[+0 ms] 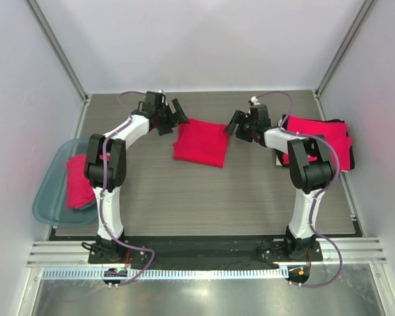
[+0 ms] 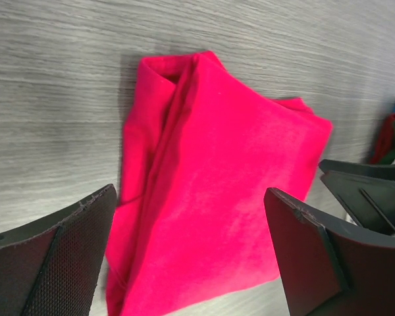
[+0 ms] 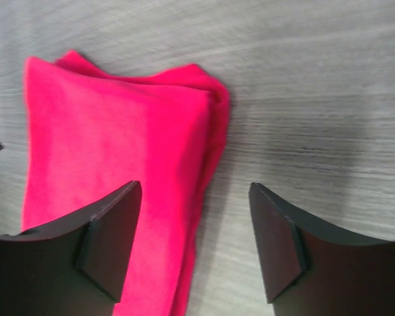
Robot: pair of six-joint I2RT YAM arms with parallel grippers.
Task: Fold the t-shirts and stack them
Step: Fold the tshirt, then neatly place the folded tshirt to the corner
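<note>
Where the two arms reach over the grey table (image 1: 151,197), a folded red t-shirt (image 1: 200,143) lies flat at its centre. The left gripper (image 1: 174,116) and right gripper (image 1: 239,126) flank it, jaws spread, holding nothing. A stack of mixed-colour t-shirts (image 1: 319,137), red on top, occupies the right edge; another red shirt (image 1: 79,181) sits in the teal bin (image 1: 47,204) at left.
</note>
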